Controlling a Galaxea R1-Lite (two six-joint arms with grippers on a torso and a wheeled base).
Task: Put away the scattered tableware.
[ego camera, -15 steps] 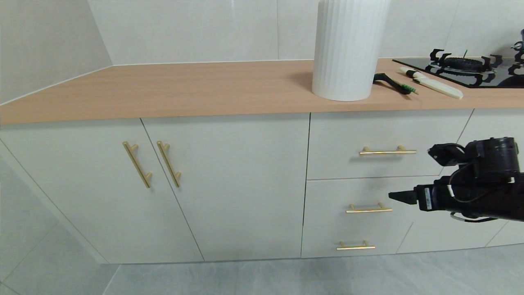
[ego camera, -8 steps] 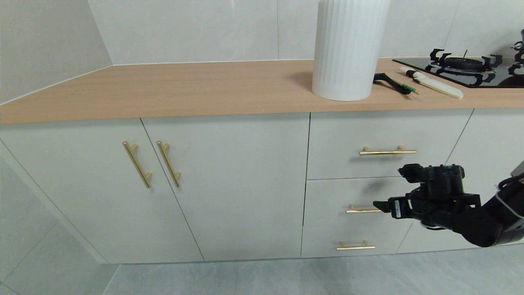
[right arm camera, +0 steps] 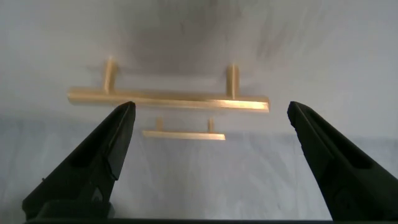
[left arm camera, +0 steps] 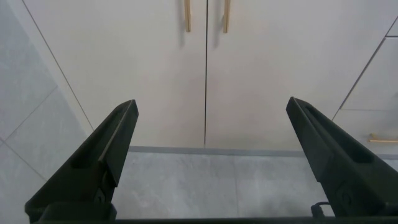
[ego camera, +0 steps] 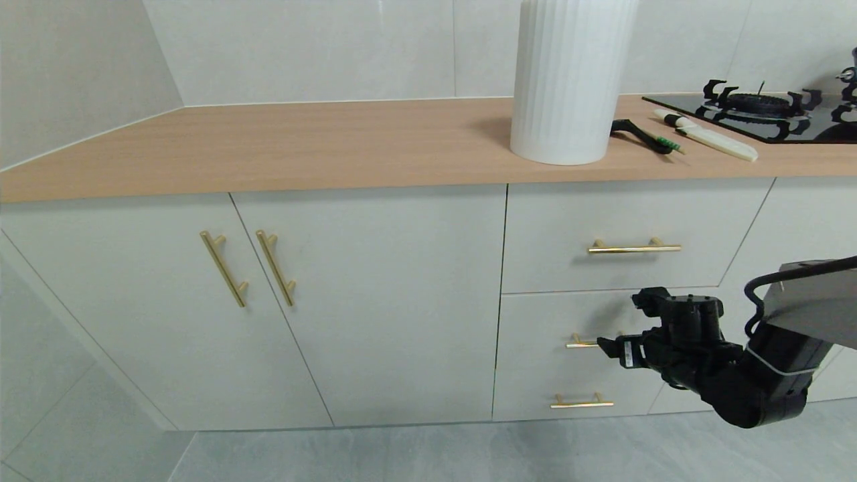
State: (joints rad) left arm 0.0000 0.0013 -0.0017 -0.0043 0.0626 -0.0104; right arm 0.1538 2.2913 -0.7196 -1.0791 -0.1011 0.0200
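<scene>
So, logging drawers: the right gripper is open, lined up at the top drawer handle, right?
No, not the top. The right gripper is open, lined up at the middle drawer handle, as the head view shows.

text: none legible | sticker (ego camera: 627,352) on right arm (ego camera: 736,395): print too small to read

Ribbed white vase (ego camera: 569,80), gold handle (ego camera: 634,248), seemingly green-tipped utensil (ego camera: 643,136).
</scene>
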